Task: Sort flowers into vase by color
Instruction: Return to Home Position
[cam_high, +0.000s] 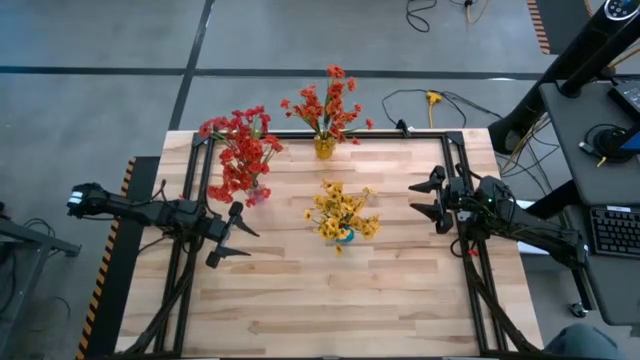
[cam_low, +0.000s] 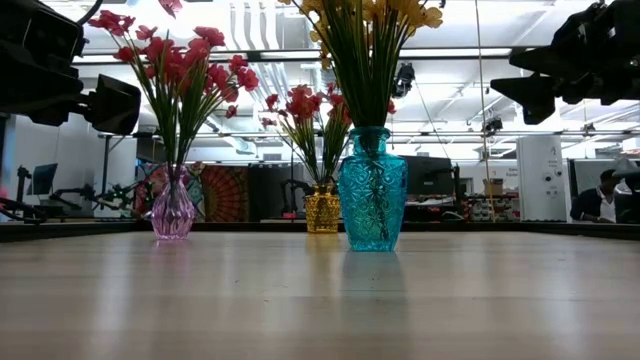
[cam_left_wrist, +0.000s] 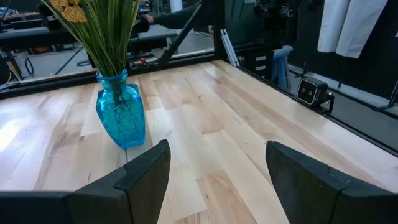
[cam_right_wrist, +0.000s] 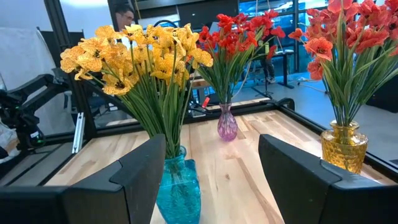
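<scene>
Three vases stand upright on the wooden table (cam_high: 330, 310). A pink vase (cam_low: 173, 210) at the far left holds red flowers (cam_high: 240, 150). A yellow vase (cam_low: 322, 212) at the far edge holds orange-red flowers (cam_high: 325, 105). A blue vase (cam_left_wrist: 120, 112) near the middle holds yellow flowers (cam_high: 343, 212). My left gripper (cam_high: 238, 238) hovers open at the table's left, pointing toward the blue vase. At the right, my right gripper (cam_high: 415, 198) also hovers open, with the blue vase (cam_right_wrist: 179, 186) in front of it. Neither has anything between its fingers.
Black frame rails (cam_high: 190, 200) run along the table's left, right and far edges. Cables (cam_high: 430, 100) lie on the floor beyond the far edge. A desk with a keyboard (cam_high: 612, 230) stands to the right. A person (cam_low: 600, 195) sits far behind the table.
</scene>
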